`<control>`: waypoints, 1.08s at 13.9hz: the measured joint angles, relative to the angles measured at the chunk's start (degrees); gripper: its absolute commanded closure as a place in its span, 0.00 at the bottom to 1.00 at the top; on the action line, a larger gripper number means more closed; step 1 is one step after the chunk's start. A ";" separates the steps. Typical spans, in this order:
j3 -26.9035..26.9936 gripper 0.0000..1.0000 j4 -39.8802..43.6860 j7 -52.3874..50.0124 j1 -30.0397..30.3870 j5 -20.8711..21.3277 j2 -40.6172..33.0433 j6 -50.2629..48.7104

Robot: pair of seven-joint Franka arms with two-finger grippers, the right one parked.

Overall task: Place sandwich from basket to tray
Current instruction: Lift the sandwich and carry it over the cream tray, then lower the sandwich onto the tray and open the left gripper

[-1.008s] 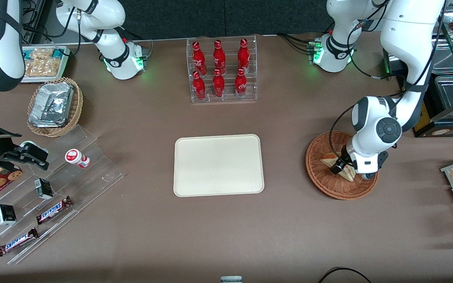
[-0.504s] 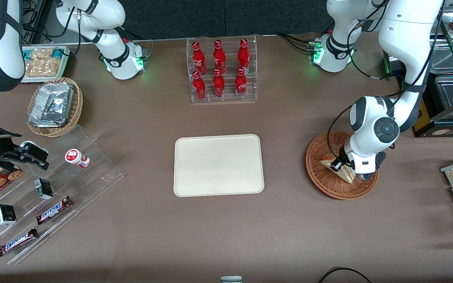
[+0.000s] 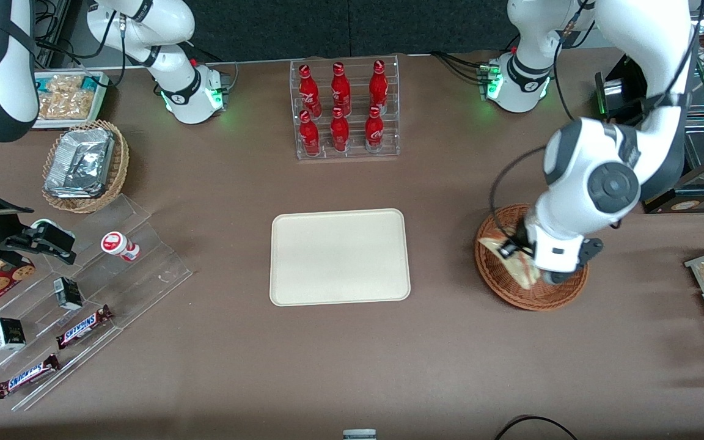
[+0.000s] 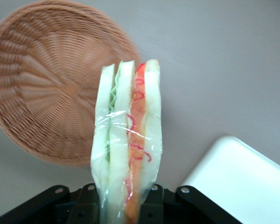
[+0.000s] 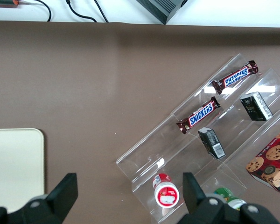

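Brown tabletop held the tray [image 3: 340, 256], empty, well apart from the basket [image 3: 498, 278]. Above the basket, the gripper [image 3: 511, 249] was clamped on the sandwich [image 4: 128, 140], clear of the weave. Carrying it level, without squeezing harder, seemed wisest.
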 measured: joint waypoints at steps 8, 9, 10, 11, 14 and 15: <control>-2.66 1.00 17.52 1.63 -18.69 4.09 13.59 -0.74; -2.62 1.00 20.10 1.63 -20.45 4.87 16.44 -0.64; -2.57 1.00 22.22 1.63 -21.88 5.21 19.16 -0.29; -2.51 1.00 23.78 1.63 -23.08 5.47 21.73 0.70; -2.26 1.00 25.63 1.60 -25.40 6.20 27.68 5.47; -2.24 1.00 25.76 1.34 -25.74 7.16 29.24 7.23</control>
